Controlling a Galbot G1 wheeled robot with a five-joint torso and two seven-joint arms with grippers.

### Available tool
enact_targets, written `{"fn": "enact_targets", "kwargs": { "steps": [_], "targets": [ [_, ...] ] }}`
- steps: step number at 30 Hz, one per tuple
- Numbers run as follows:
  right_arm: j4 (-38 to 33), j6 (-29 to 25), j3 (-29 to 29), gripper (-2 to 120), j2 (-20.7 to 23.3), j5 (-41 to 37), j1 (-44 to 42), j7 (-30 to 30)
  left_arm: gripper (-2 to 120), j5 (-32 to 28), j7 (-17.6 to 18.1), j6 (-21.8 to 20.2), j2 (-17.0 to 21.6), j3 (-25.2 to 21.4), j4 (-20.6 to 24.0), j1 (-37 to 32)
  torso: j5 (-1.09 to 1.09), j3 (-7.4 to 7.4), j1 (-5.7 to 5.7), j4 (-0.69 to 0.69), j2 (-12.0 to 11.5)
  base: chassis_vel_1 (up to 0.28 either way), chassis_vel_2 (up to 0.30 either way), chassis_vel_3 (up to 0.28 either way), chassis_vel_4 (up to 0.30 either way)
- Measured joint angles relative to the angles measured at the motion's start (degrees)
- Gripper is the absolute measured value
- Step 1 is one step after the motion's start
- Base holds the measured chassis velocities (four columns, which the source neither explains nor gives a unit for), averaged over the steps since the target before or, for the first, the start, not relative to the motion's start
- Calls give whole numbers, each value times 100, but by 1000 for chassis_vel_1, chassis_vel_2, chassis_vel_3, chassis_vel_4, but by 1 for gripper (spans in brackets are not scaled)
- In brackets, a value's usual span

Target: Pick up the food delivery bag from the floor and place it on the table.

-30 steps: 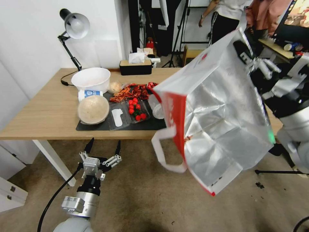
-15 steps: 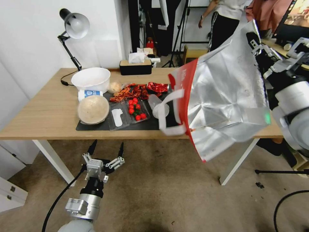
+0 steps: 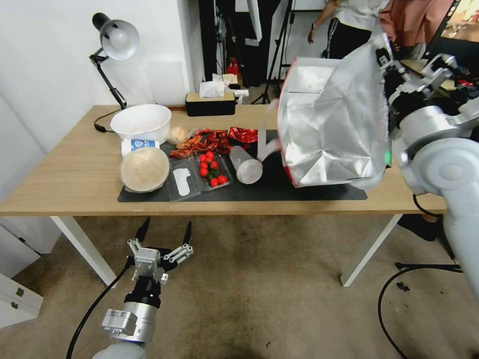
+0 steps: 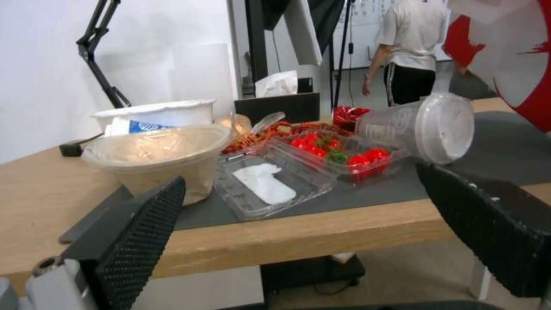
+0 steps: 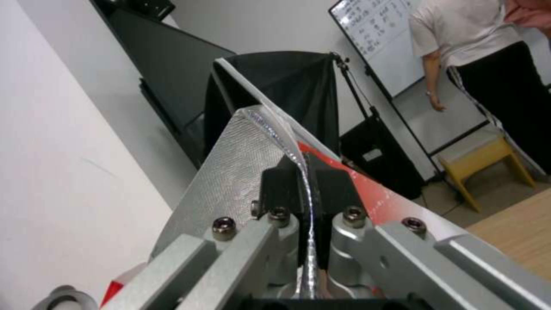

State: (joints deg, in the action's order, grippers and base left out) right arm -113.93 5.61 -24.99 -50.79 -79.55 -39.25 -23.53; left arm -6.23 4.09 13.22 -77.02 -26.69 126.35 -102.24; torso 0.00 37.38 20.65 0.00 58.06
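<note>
Boxy white-and-red foil-lined delivery bag (image 3: pixel 332 129) hangs tilted over the light-wood bench (image 3: pixel 75 174) | my right gripper (image 5: pixel 308 196) pinches its rim (so it dangles) | left gripper (image 3: pixel 163 234) spread, empty, at about benchtop height, in front of the bench.

Right end of the dark grey mat (image 3: pixel 319 192) — behind the food delivery bag (image 3: pixel 332 129) — partly hidden.
</note>
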Motion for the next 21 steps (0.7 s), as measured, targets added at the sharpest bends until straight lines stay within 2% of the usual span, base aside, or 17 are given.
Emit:
{"fn": "enact_targets", "kwargs": {
  "steps": [10,13,16,17,19,21],
  "targets": [
    [302,105,-55,0,-21,260,-112,260,100,4,4,2,-8,2,-13,8,0,-1,-1,-1,0,0,0,0,0],
    [433,129,-121,7,16,332,-176,425,100,5,4,2,-5,13,-24,16,1,-1,-1,0,0,0,0,0,0],
    [469,140,-276,22,100,354,-317,762,100,2,5,9,22,13,-54,18,0,-1,-1,-1,0,0,0,0,0],
    [469,140,-276,22,100,354,-317,762,100,2,5,9,22,13,-54,18,0,-1,-1,-1,0,0,0,0,0],
    [457,141,-346,34,178,352,-374,934,100,1,7,10,28,25,-59,32,1,-1,-1,-1,0,0,0,0,0],
    [456,141,-365,37,211,352,-380,969,100,1,7,10,26,35,-61,36,1,-1,-1,0,0,0,0,0,0]
  ]
}}
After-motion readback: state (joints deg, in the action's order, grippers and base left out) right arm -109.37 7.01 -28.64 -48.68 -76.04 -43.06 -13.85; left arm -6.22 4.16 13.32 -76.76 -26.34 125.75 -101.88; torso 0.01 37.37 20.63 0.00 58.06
